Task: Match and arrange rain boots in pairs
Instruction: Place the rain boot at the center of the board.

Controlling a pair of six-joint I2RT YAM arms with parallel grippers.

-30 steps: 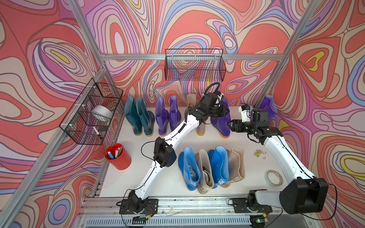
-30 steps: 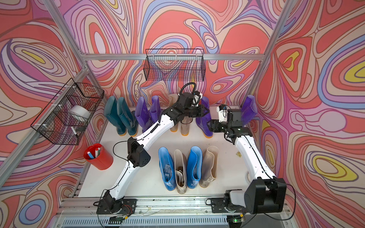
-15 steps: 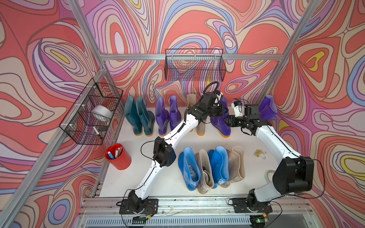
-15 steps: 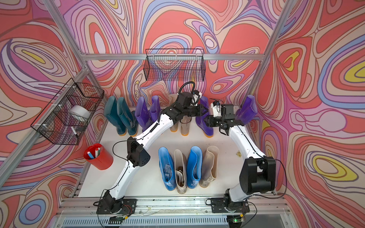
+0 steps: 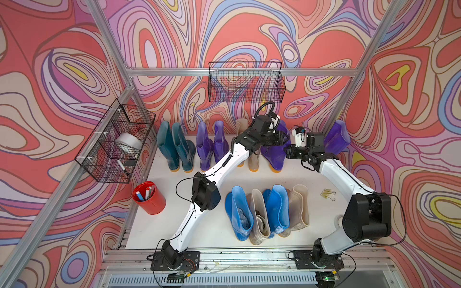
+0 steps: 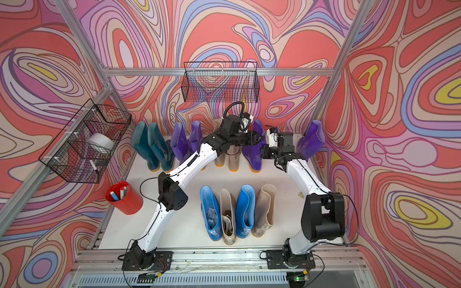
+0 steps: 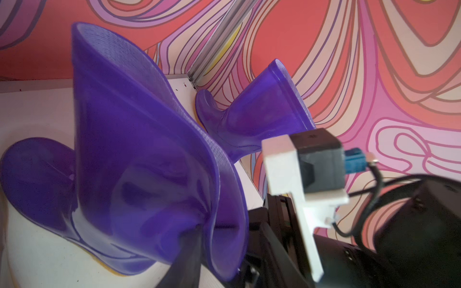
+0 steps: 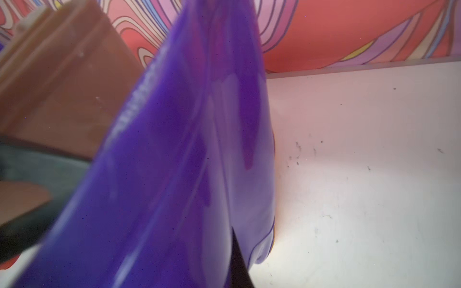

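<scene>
The rain boots stand in two rows on the white table. At the back are two teal, two purple and beige ones partly behind my left arm. A lone purple boot stands beside them, and another purple boot leans in the far right corner. In front stand blue, beige, blue and beige. My left gripper is open, the lone boot's rim between its fingers. My right gripper is shut on that boot's shaft.
A red cup of markers stands at the front left. Wire baskets hang on the left wall and the back wall. Yellow binder clips lie by my right arm. The two wrists nearly touch.
My right arm swung in from the right to the lone purple boot and shut on it. My left gripper, shut on the rim before, has opened.
</scene>
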